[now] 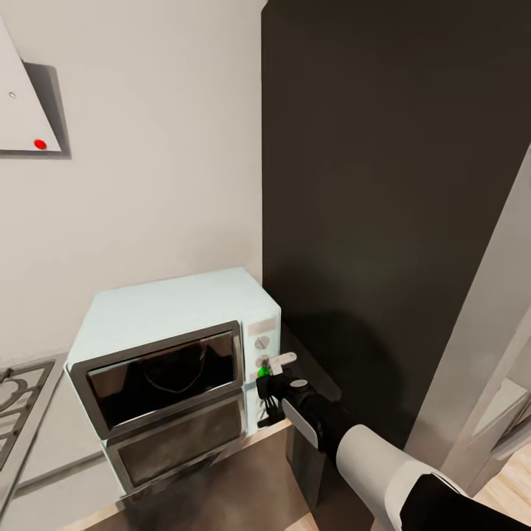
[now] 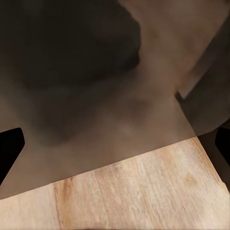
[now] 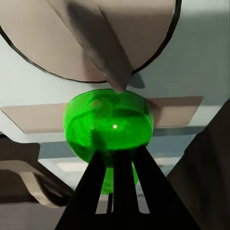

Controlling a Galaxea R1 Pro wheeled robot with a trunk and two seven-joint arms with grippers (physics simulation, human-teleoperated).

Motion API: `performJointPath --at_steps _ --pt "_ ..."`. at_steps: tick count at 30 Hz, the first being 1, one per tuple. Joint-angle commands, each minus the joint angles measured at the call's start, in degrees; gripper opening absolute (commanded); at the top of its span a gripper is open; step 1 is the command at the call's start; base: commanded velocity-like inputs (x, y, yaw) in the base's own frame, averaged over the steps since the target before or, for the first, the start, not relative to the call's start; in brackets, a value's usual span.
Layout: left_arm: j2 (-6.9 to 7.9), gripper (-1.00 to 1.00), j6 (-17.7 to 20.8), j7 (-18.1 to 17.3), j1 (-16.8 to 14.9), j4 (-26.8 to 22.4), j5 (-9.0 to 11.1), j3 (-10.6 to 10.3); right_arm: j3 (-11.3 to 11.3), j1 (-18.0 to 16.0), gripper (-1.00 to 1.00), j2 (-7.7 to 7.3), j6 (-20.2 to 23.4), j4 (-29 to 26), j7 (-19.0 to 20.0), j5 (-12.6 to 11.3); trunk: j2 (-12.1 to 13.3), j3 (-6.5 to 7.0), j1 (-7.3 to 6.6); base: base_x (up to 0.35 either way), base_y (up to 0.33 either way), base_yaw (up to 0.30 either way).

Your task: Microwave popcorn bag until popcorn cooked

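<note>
Right jaws: the right gripper (image 3: 117, 179) has its dark fingers drawn together to a point, holding nothing, their tip against the green indicator light (image 3: 108, 125).
Green light: on the control panel (image 1: 263, 346) of the microwave (image 1: 173, 369), below a round knob (image 3: 91, 36).
Microwave: door (image 1: 166, 376) closed, dark glass; it stands on the countertop (image 1: 221, 483), beside a tall dark cabinet (image 1: 391, 184) — gas hob (image 1: 18, 402) on its other side.
Popcorn bag: I cannot make it out through the glass, so its place relative to the jaws is unclear.
Handling, as a judgement: a paper bag — light, soft, crushable; take it gently.
Left jaws: the left gripper (image 2: 115, 148) is spread apart over wood floor (image 2: 143, 191).
</note>
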Motion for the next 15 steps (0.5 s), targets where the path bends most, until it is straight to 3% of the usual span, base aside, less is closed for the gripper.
performJointPath --at_steps 1,6,15 --pt "-0.05 1.0 -0.1 -0.1 0.0 0.0 0.0 0.1 0.2 -0.8 -1.0 0.0 0.2 -0.2 -0.5 0.2 0.0 -0.06 0.37 0.066 0.0 0.0" --pt "-0.06 1.0 -0.1 -0.1 0.0 0.0 0.0 0.1 0.2 -0.8 -1.0 0.0 0.2 -0.2 -0.5 0.2 0.0 -0.06 0.37 -0.018 0.0 0.0" --pt "-0.07 1.0 -0.1 -0.1 0.0 0.0 0.0 0.1 0.2 -0.8 -1.0 0.0 0.2 -0.2 -0.5 0.2 0.0 -0.06 0.37 -0.322 0.0 0.0"
